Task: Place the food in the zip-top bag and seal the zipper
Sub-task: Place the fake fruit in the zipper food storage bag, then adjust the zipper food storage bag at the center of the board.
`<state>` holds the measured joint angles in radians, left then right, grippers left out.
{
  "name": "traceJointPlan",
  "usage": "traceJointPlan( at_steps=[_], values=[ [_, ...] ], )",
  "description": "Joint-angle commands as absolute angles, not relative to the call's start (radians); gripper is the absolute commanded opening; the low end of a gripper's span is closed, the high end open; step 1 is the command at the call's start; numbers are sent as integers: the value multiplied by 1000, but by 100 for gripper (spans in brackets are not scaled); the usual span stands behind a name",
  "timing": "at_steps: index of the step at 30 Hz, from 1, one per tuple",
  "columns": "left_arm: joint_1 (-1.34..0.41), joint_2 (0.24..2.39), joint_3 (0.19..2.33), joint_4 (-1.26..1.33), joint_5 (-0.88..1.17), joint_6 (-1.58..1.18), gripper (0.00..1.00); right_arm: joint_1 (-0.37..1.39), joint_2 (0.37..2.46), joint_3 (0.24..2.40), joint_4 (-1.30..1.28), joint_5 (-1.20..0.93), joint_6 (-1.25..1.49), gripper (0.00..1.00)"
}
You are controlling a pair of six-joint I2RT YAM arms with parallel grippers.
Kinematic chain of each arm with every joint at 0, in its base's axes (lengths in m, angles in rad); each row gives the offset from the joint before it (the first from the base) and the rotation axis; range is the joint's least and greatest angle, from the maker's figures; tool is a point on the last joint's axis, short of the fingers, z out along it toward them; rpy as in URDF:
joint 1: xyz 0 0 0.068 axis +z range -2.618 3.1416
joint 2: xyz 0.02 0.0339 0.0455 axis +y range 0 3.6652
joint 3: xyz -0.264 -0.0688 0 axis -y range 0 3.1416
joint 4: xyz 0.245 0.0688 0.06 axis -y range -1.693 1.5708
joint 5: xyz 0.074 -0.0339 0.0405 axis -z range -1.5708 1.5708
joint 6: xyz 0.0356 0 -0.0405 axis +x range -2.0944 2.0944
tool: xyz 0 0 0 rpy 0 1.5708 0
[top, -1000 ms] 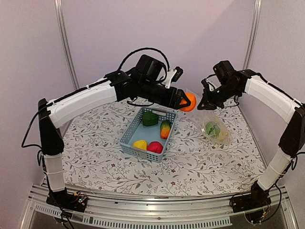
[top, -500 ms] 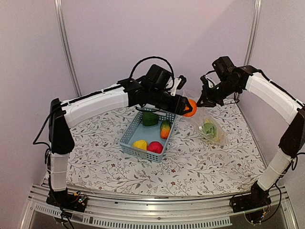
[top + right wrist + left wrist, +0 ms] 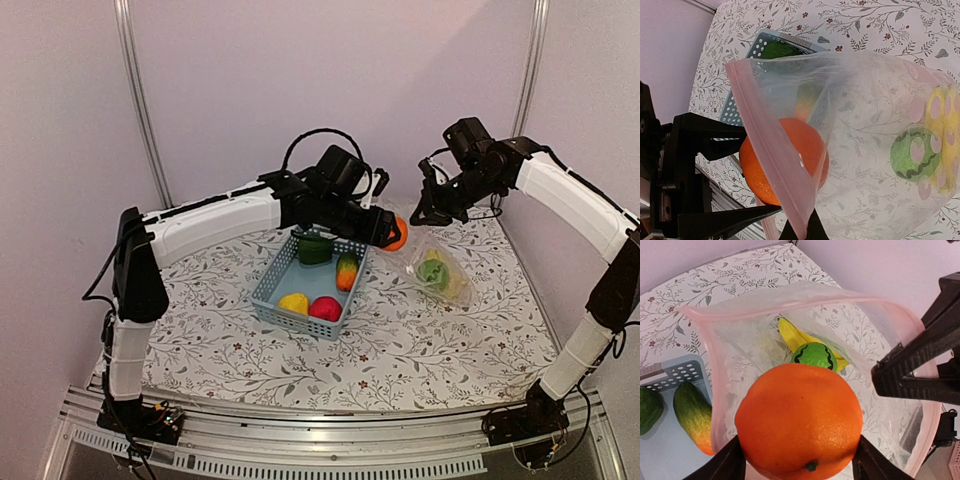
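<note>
The zip-top bag (image 3: 437, 268) hung open beneath the right pincer (image 3: 420, 214). The left pincer (image 3: 800, 462), jaws spread wide around the orange (image 3: 799, 420), had carried it to the mouth just ahead. Release seemed next, with the right pincer pinched shut on the zipper (image 3: 771, 150).

Soft even pinkish light, faint shadows, slight softness, dull sheen on orange (image 3: 799, 420).

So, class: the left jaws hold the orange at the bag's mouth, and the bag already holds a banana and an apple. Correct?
Not quite: with the banana in the zip-top bag lies a green striped melon, per the left wrist view.
</note>
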<state>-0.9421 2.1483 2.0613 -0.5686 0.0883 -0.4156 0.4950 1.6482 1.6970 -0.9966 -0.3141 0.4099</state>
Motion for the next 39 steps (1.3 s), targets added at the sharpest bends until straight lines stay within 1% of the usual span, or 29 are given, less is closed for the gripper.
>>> traceJointPlan(
  at_steps=[1, 7, 11, 19, 26, 30, 33, 36, 39],
  values=[
    [-940, 2187, 2127, -597, 64, -437, 73, 502, 1613, 1722, -1003, -320, 413, 0],
    [-943, 2204, 2198, -614, 44, -453, 81, 502, 1607, 1701, -993, -326, 406, 0],
    [-942, 2187, 2204, -611, 22, -448, 83, 500, 1614, 1706, -991, -338, 402, 0],
    [-942, 2140, 2194, -580, 34, -426, 80, 500, 1622, 1700, -983, -333, 405, 0],
    [-941, 2046, 2145, -509, 73, -372, 77, 499, 1618, 1668, -963, -323, 410, 0],
    [-939, 1994, 2106, -508, 11, -342, 77, 484, 1623, 1689, -975, -321, 408, 0],
    [-933, 1960, 2074, -544, -67, -304, 77, 454, 1637, 1766, -1035, -283, 390, 0],
    [-904, 1898, 2012, -565, -113, -289, 80, 425, 1642, 1813, -1067, -247, 362, 0],
    [-860, 1813, 1893, -515, -174, -333, 90, 400, 1644, 1821, -1088, -235, 342, 0]
  ],
)
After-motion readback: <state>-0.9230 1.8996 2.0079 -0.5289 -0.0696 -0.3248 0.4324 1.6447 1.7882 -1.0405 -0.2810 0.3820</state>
